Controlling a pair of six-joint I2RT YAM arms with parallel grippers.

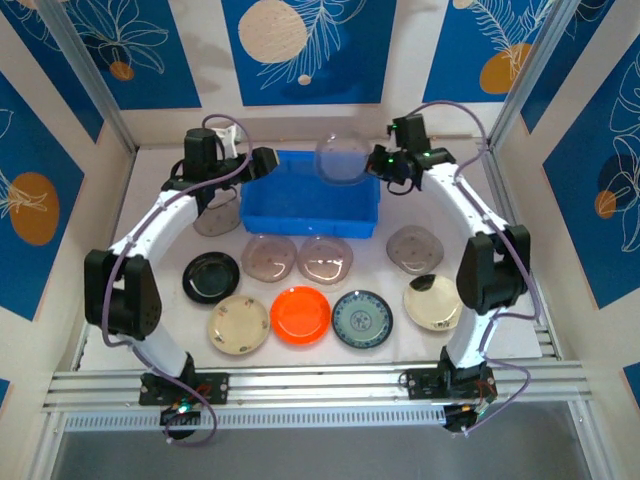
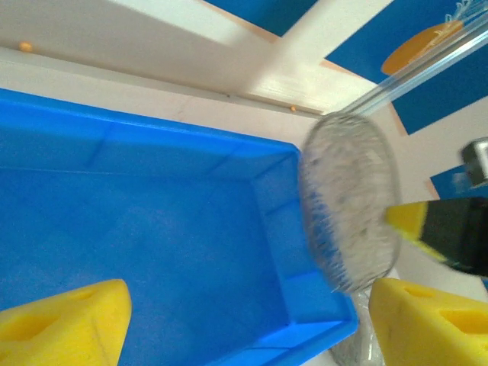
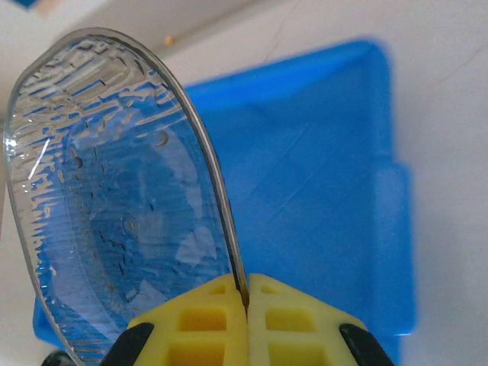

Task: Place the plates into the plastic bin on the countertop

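The blue plastic bin (image 1: 310, 205) stands at the back middle of the white countertop (image 1: 150, 180), and no plate lies in it. My right gripper (image 1: 385, 165) is shut on the rim of a clear plate (image 1: 342, 158), held on edge over the bin's far right corner. The right wrist view shows that plate (image 3: 114, 206) pinched between the yellow fingertips (image 3: 213, 320) above the bin (image 3: 320, 198). My left gripper (image 1: 265, 163) hangs open over the bin's far left corner, holding nothing. Its yellow fingers (image 2: 61, 320) frame the bin (image 2: 152, 229) and the upright plate (image 2: 351, 202).
Plates lie in front of the bin: two grey ones (image 1: 268, 257) (image 1: 325, 259), a black one (image 1: 211, 277), a cream one (image 1: 238, 324), an orange one (image 1: 300, 314), a teal-patterned one (image 1: 362, 318). At the right lie a grey (image 1: 414, 248) and a cream plate (image 1: 432, 301). Another grey plate (image 1: 215, 215) lies under my left arm.
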